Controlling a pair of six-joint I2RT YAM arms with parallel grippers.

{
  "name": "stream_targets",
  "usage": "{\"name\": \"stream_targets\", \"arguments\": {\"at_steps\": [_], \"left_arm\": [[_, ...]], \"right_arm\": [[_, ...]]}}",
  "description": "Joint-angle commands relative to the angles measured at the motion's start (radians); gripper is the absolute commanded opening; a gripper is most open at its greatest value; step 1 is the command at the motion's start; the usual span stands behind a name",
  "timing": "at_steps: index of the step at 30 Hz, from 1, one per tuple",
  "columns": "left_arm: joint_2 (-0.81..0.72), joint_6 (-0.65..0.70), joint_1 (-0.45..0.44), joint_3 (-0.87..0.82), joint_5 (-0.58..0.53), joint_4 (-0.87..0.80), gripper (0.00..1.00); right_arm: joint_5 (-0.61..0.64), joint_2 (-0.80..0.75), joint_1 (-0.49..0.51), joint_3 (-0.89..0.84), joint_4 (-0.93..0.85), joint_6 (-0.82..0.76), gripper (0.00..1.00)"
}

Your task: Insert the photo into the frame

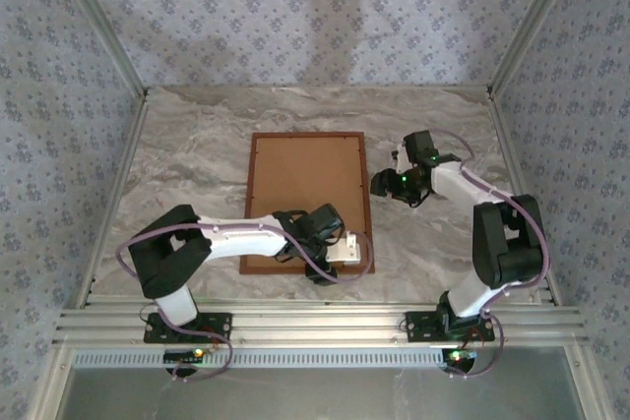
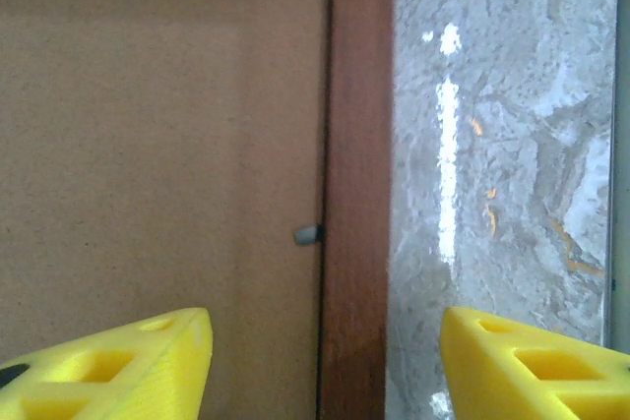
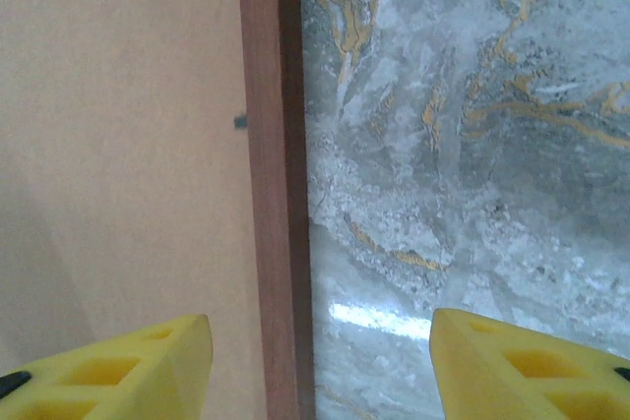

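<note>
**Item 1, my left pincer (image 2: pixel 325 330).** Released, yellow fingers (image 2: pixel 148 366) wide apart with nothing gripped. It hangs over a rail of the frame (image 2: pixel 359 145) by its near right corner. One finger is above the brown backing board (image 2: pixel 157 145), the other above the marble tabletop (image 2: pixel 512 145). A small grey tab (image 2: pixel 308 234) sits at the rail's inner edge.

**Item 2, my right pincer (image 3: pixel 320 330).** Released and empty. It straddles the frame's right rail, one finger over board, one over marble.

**Item 3, the frame.** Reddish-brown wood, lying flat mid-tabletop, back upward, with the backing board filling its opening.

**Item 4, surroundings.** Floral-papered walls (image 1: pixel 59 95) on three sides.
</note>
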Motion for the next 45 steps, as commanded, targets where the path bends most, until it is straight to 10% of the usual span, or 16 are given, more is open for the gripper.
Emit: {"name": "stream_targets", "arguments": {"at_steps": [1, 18, 30, 37, 45], "left_arm": [[0.05, 0.08, -0.021, 0.019, -0.008, -0.001, 0.6], [-0.03, -0.016, 0.035, 0.003, 0.049, 0.131, 0.0], [-0.147, -0.101, 0.101, -0.079, 0.112, 0.301, 0.0], [-0.127, -0.082, 0.101, -0.083, 0.1, 0.285, 0.0], [-0.13, -0.028, 0.094, -0.076, 0.003, 0.204, 0.29]], "right_arm": [[0.02, -0.037, -0.005, -0.024, -0.035, -0.019, 0.62], [-0.256, -0.13, 0.026, -0.226, -0.026, -0.019, 0.67], [-0.394, -0.096, 0.071, -0.314, 0.149, 0.071, 0.68], [-0.436, -0.091, 0.055, -0.329, 0.212, 0.127, 0.37], [-0.451, -0.076, 0.044, -0.328, 0.237, 0.177, 0.18]]}}
